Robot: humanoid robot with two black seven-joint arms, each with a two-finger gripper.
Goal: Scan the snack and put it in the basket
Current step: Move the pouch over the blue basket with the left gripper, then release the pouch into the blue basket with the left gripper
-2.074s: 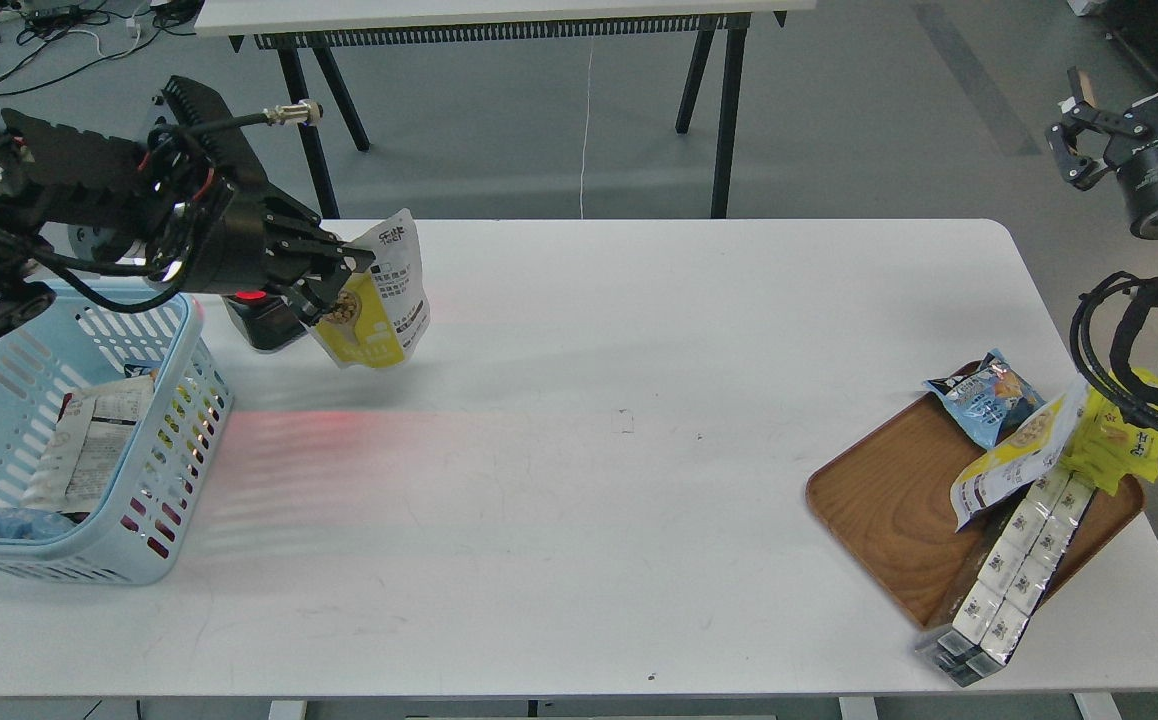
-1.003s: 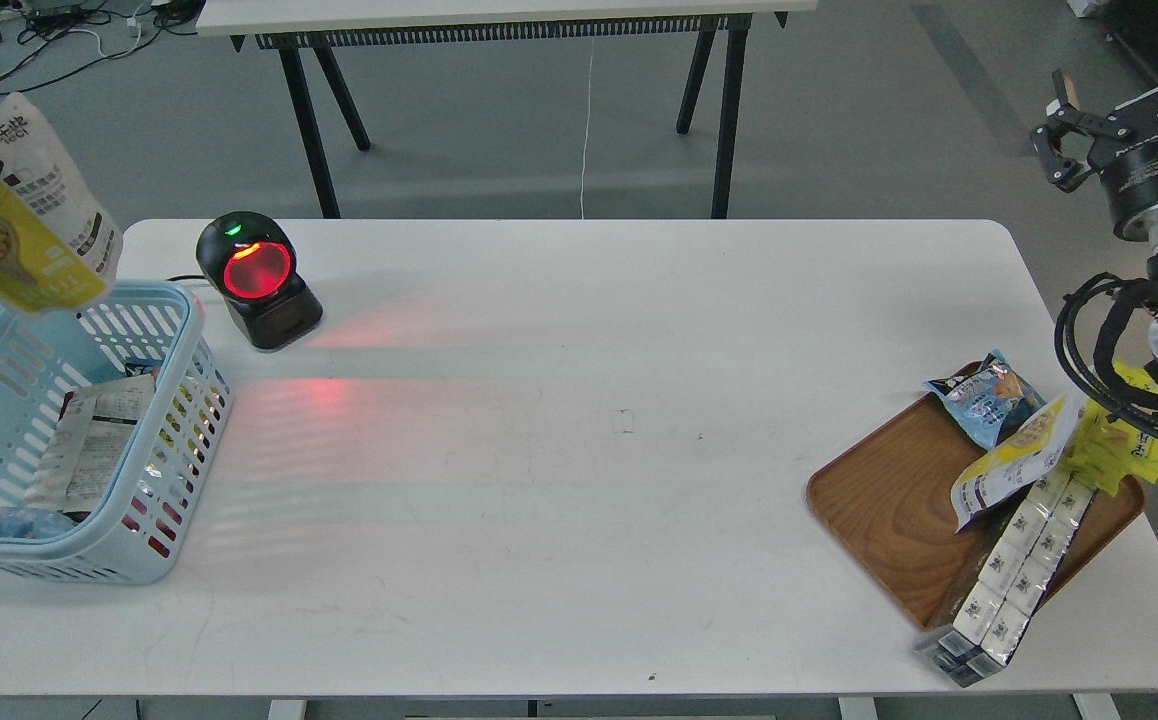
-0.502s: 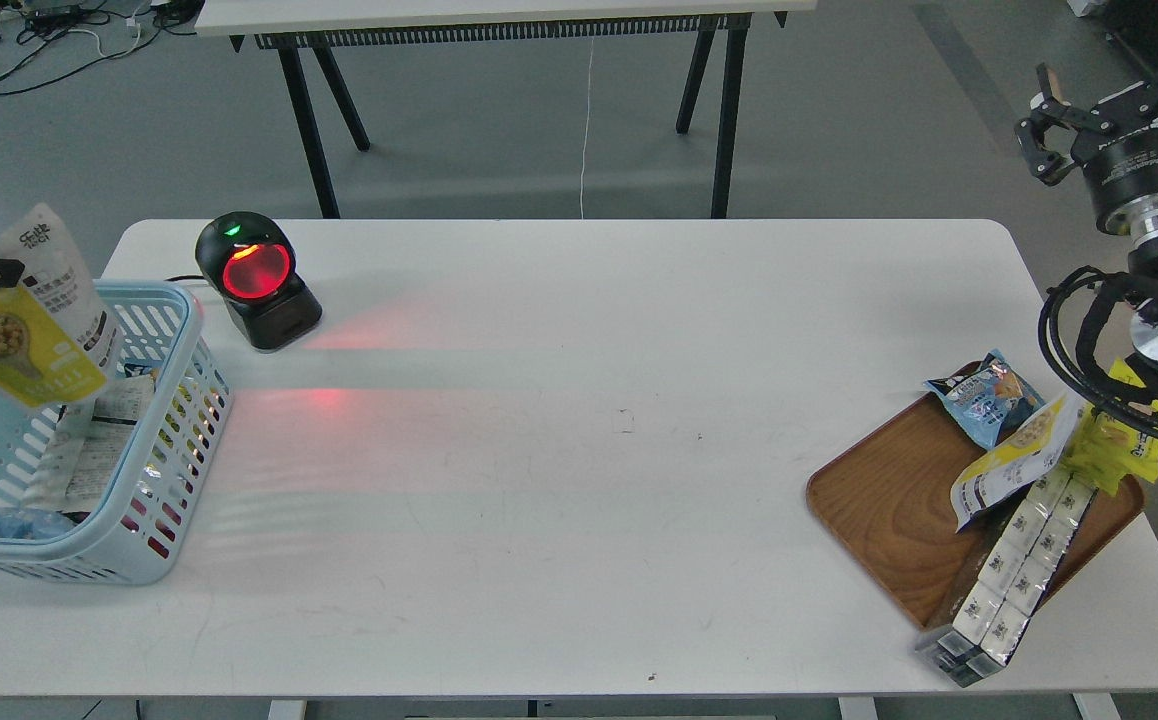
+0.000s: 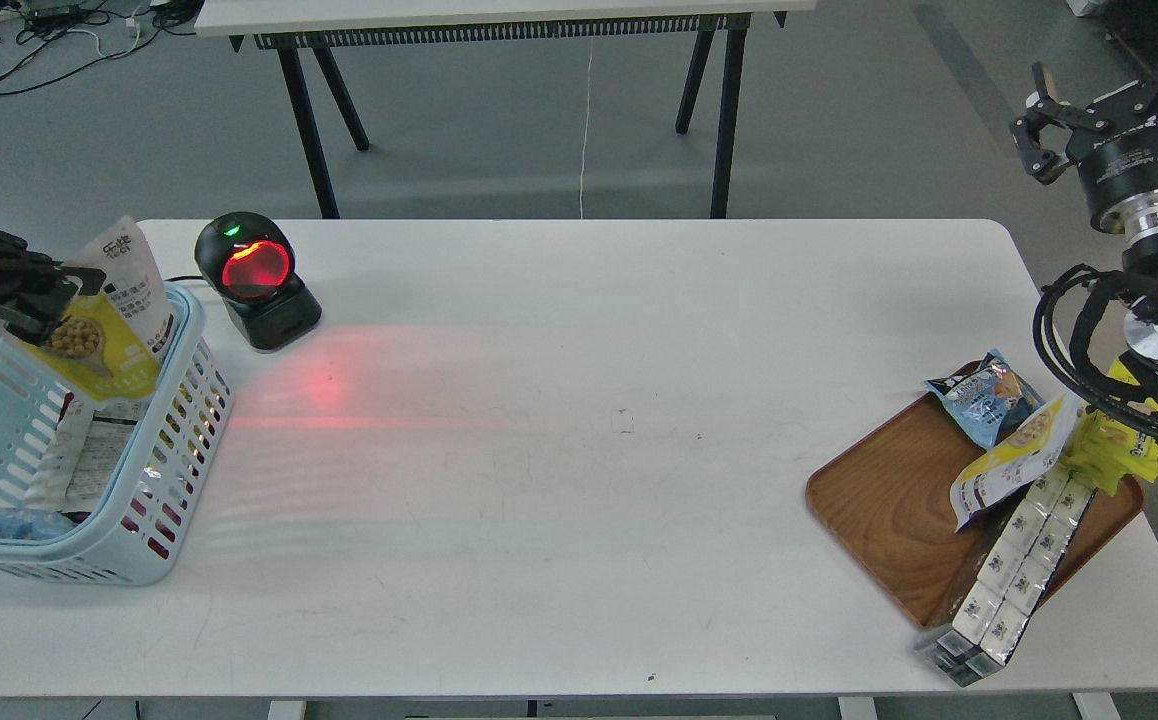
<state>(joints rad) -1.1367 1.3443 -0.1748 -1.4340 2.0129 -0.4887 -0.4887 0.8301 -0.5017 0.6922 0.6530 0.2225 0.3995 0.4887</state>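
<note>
The snack (image 4: 124, 325), a pouch with a yellow front picturing golden balls and a white printed top, hangs tilted over the far right corner of the light blue basket (image 4: 184, 400). Its lower part is inside the rim. My left gripper (image 4: 57, 300) comes in from the left edge and is shut on the pouch's left side. My right gripper (image 4: 1104, 70) is raised off the table's far right corner, its fingers apart and empty.
A black scanner (image 4: 254, 280) with a glowing red window stands just right of the basket. The basket holds other packets (image 4: 89, 450). A brown wooden tray (image 4: 889, 500) at the right carries a similar yellow pouch (image 4: 1014, 460), a blue bag (image 4: 984, 395), a yellow packet (image 4: 1124, 445) and boxed strips (image 4: 1009, 570).
My left gripper carried the pouch from the scanner leftward, over the basket's far right corner. My right gripper drifted slightly left.
</note>
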